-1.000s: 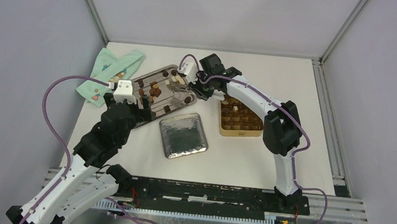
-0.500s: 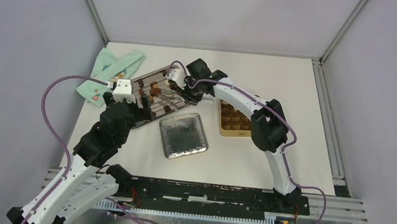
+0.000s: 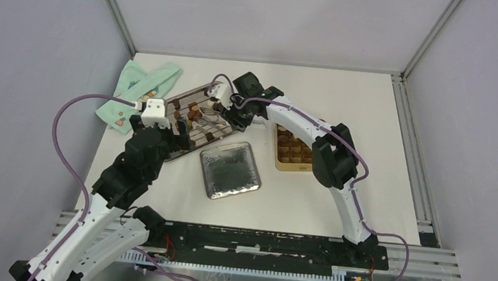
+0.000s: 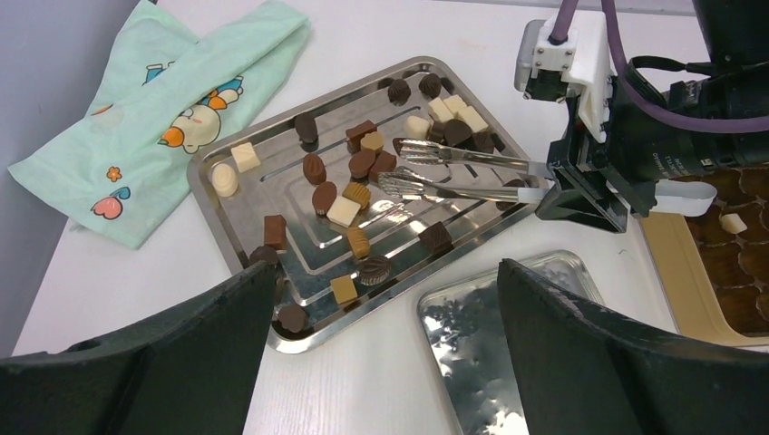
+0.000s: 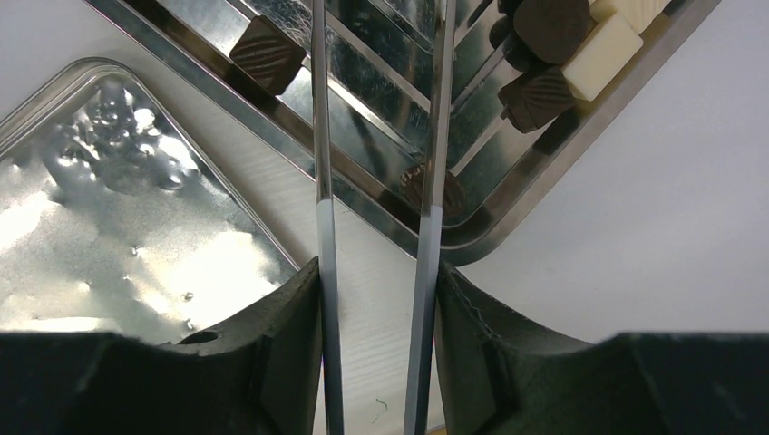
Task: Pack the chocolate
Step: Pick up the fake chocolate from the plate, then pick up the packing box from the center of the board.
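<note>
The chocolate (image 4: 314,169) pieces lie spread on the steel tray (image 4: 308,245). More sit in the gold tin (image 3: 295,166) at 3 o'clock from it. The right gripper (image 4: 580,195) grips the tongs (image 4: 462,172), whose 2 tips are apart over the tray. The left gripper (image 4: 383,272) is wide open at the tray's 8 o'clock edge, holding nothing.

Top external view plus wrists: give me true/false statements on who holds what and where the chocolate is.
1. The right gripper grips the tongs. True.
2. The left gripper holds a chocolate. False: it is open and empty.
3. The tray is bare. False: many chocolates lie on it.
4. The gold box stands uncovered, and a silver lid lies on the table beside it. True.
</note>
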Available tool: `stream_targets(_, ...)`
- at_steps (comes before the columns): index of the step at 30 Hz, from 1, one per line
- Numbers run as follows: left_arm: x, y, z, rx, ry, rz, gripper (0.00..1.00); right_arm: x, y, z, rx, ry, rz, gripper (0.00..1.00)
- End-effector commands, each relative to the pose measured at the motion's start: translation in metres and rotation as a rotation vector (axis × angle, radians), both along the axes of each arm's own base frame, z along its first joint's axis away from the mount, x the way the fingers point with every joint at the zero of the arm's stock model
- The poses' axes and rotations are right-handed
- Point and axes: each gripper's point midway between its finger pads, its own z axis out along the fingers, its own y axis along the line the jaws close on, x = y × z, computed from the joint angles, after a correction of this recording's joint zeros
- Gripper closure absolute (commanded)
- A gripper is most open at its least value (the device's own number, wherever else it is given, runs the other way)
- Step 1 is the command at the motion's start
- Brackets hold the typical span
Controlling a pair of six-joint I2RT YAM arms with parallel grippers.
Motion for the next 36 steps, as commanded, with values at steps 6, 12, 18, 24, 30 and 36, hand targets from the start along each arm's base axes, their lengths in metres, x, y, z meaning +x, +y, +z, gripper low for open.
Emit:
stream_targets(6, 0.004, 0.000, 0.006, 0.029, -0.027, -0.014, 0.04, 0.018, 0.020, 0.013, 0.070, -0.038, -0.022, 0.51)
stream_targets(12, 0.004, 0.000, 0.006, 0.029, -0.027, -0.014, 0.04, 0.023, 0.027, 0.014, 0.096, -0.042, -0.026, 0.51)
stream_targets(18, 0.004, 0.001, 0.006, 0.029, -0.028, -0.011, 0.04, 0.023, 0.028, 0.018, 0.101, -0.048, -0.018, 0.65)
stream_targets(24, 0.004, 0.000, 0.006, 0.027, -0.031, -0.015, 0.04, 0.012, 0.016, 0.047, 0.126, -0.082, -0.002, 0.81)
stream_targets(30, 0.003, -0.003, 0.009, 0.015, -0.046, -0.035, 0.03, -0.009, -0.007, 0.094, 0.210, -0.096, 0.020, 0.84)
stream_targets(36, 0.001, -0.012, 0.012, -0.004, -0.060, -0.098, 0.00, -0.041, -0.057, 0.133, 0.320, -0.096, 0.038, 0.84)
